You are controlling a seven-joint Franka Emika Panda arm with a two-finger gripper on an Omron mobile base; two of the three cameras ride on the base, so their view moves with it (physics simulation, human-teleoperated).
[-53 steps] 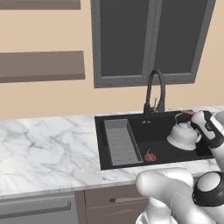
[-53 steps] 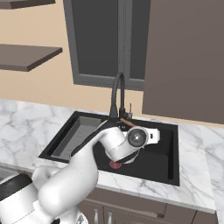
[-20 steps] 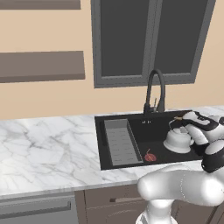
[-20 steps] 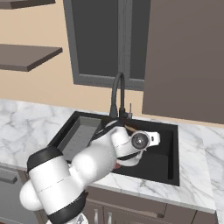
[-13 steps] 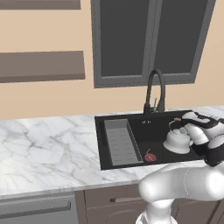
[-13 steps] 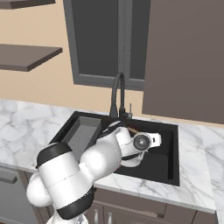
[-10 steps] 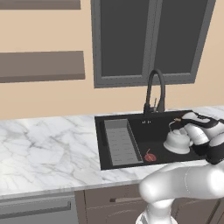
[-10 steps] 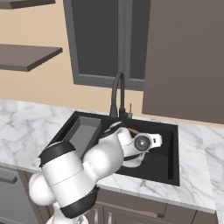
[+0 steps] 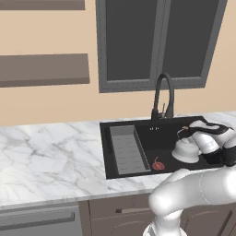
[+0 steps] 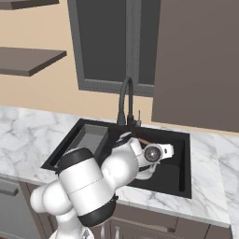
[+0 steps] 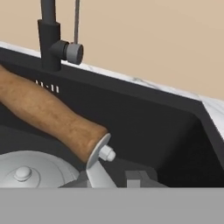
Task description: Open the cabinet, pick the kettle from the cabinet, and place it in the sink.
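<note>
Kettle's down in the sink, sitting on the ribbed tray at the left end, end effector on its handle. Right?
Not quite. The kettle is in the sink, but it sits in the open black basin at the right end, not on the ribbed tray, which lies apart from it at the left. The left base view shows this. The end effector is at its brown handle.

My white arm [image 10: 93,179] is reaching forward from the lower left, bending down into the black sink [image 10: 179,175]. My hand is sitting low in the basin, just in front of the arched black tap [image 10: 124,100]. A brown handle [image 10: 143,140] is poking out beside my wrist. The grey ribbed tray [image 10: 89,138] is lying at the basin's left end.
</note>
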